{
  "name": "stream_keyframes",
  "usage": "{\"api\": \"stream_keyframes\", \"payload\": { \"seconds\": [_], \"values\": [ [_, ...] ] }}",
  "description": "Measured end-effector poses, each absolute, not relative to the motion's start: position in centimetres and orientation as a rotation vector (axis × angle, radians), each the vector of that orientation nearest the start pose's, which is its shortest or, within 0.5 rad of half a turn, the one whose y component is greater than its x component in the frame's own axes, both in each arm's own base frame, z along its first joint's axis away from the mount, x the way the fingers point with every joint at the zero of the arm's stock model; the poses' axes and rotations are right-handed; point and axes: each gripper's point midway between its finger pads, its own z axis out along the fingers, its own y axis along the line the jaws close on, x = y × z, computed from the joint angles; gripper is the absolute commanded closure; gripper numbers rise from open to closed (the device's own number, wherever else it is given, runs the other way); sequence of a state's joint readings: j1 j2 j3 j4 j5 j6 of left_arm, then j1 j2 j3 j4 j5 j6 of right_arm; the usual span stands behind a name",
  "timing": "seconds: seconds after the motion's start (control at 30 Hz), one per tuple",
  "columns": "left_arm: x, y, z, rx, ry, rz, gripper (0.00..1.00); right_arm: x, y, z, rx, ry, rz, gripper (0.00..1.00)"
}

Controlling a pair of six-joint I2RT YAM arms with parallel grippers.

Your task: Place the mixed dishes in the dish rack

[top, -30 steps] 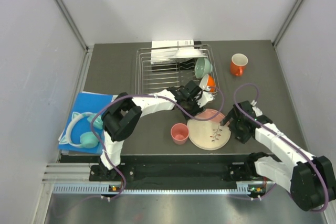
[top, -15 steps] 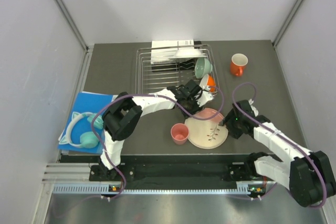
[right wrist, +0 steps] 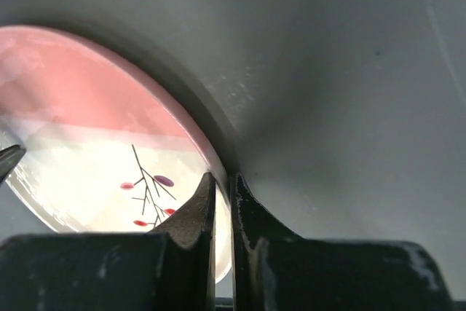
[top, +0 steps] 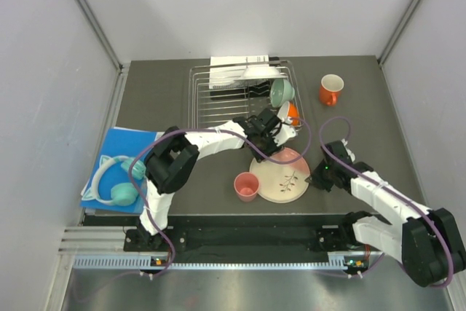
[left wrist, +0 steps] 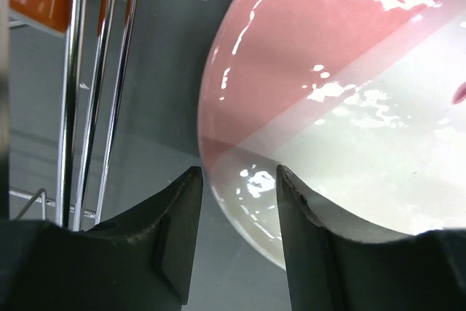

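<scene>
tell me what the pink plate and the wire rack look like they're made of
The pink plate is probably glazed ceramic with a glossy finish: sharp white highlights run across its pink and cream surface. Hard plastic can't be ruled out. The wire rack looks like metal, shiny silver, likely chromed or stainless steel: its thin rods show bright reflective streaks.

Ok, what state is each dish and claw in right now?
right claw: shut on rim of pale pink plate
left claw: open, astride that rim
small pink cup: upright on table
orange mug: upright on table
mint-green bowl: on edge in dish rack
orange bowl: tilted in rack corner
white plate: in rack, far end
</scene>
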State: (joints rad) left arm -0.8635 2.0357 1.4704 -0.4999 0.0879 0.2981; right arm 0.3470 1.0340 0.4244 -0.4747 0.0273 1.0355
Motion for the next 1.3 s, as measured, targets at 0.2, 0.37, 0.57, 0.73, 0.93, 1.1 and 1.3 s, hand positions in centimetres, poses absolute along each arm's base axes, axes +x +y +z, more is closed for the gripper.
{"api": "stream_keyframes", "payload": {
  "seconds": [0.2,0.37,0.57,0.73,0.93,1.1,1.3],
  "values": [
    [29.8,-35.4,3.2,1.491,2.218,-0.326,0.49,19.8,10.8,1.8,0.865,2.528,0.452,1.0],
    [29.9,-35.2,3.4,1.491,2.232,-0.432,0.49,19.9,10.8,2.2,0.811,2.48,0.483,1.0],
    [30.6,-33.7,4.3,1.419,2.289,-0.674,0.47,20.9,10.6,5.9,0.678,2.317,0.559,1.0],
    [32.4,-31.2,5.0,1.298,2.369,-0.765,0.47,21.2,10.7,8.1,0.575,2.231,0.598,1.0],
    [31.4,-30.7,3.2,1.209,2.522,-0.888,0.46,21.1,10.9,8.6,0.479,2.221,0.599,1.0],
    [30.9,-31.1,3.3,1.178,2.545,-0.946,0.46,20.6,11.8,9.0,0.329,2.252,0.574,1.0],
    [30.3,-31.5,3.5,1.168,2.554,-1.012,0.46,21.0,13.5,11.7,0.163,2.221,0.587,1.0]
  ]
}}
